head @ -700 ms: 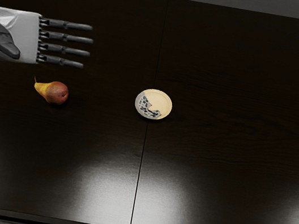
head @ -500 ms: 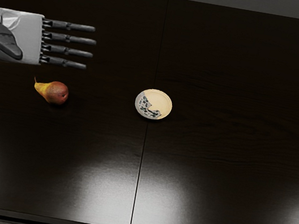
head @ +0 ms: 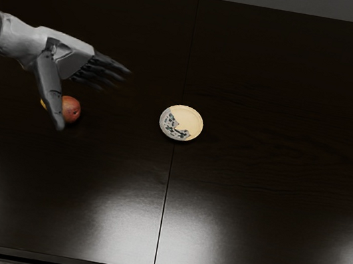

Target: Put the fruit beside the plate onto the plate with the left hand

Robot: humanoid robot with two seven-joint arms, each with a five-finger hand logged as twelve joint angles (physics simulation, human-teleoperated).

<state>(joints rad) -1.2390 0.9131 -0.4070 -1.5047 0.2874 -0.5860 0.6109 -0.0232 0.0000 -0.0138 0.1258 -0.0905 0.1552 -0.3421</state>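
The pear (head: 70, 109) is seen lying on the dark desk (head: 252, 206), well apart from the plate (head: 181, 122), on its left side. It is not on the plate yet. The left hand (head: 60, 57) is held just above the pear. Its fingers (head: 106, 68) are stretched out wide, and nothing is held in them. The thumb (head: 52, 87) is pointed down in front of the pear, so part of the fruit is hidden (whether the thumb is touching it cannot be told). The right hand is not seen at all.

The step in hand is judged to be the reach for the pear; the grab is not yet made. For the next move, the hand needs to be lowered so that the pear is caught between thumb and fingers, and then closed round it gently. A pear is round and smooth, so it could be rolled away if bumped. After that it must be lifted, carried over and set down on the small plate.
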